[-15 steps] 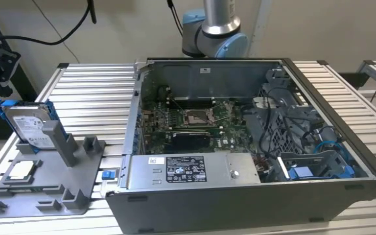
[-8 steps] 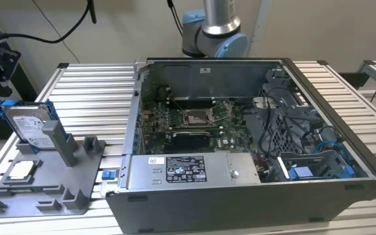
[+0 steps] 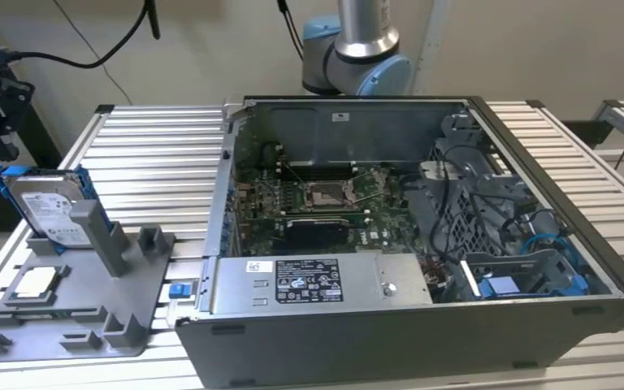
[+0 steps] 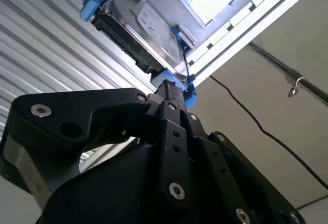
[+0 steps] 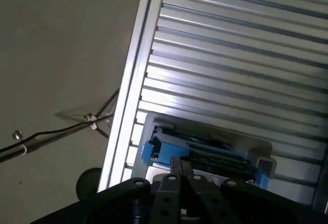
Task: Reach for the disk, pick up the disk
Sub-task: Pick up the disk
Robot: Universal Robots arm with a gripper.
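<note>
Your gripper (image 4: 167, 88) hung by the disk (image 4: 146, 29), closed.
Stiff, heavy, shock-fragile, I judged: best held by the blue frame (image 4: 100, 2).

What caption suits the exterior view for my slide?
Blue-framed disk standing upright in the grey stand, beside the open computer case on the slatted table.
</note>
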